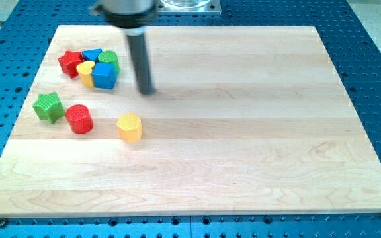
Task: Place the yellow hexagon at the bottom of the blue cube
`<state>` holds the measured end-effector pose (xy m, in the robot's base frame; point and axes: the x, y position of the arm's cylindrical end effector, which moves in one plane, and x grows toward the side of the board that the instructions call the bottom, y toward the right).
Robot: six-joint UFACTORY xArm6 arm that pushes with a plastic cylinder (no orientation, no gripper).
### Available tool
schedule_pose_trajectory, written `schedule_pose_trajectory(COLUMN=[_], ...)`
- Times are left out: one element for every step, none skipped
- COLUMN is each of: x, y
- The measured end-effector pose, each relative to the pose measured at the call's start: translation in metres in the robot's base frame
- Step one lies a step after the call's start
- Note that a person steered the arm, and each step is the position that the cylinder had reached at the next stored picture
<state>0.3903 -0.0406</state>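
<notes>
My tip (pixel 146 91), a bare rod with no pincer and holding nothing, stood right of the blue cube (pixel 104 76), above the yellow hexagon (pixel 129 127); an off-centre push risked deflecting the hexagon into the red cylinder (pixel 79 119).

Straight dark grey cylindrical rod (pixel 141 59), smooth, faint lengthwise sheen. Wider black round collar (pixel 126 12) above it, blurred. My tip (pixel 146 91) is blunt, same dark grey. No markings discernible.

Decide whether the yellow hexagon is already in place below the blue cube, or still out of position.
Out of position: the yellow hexagon sits apart, toward the view's lower right of the blue cube. My tip touches neither.
</notes>
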Motion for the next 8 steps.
schedule_pose_trajectory(x=[0.075,0.121,0.105,0.106,0.120,0.057,0.019,0.071], y=[0.042,-0.024,-0.060,-0.060,-0.074,-0.085,-0.080,-0.054])
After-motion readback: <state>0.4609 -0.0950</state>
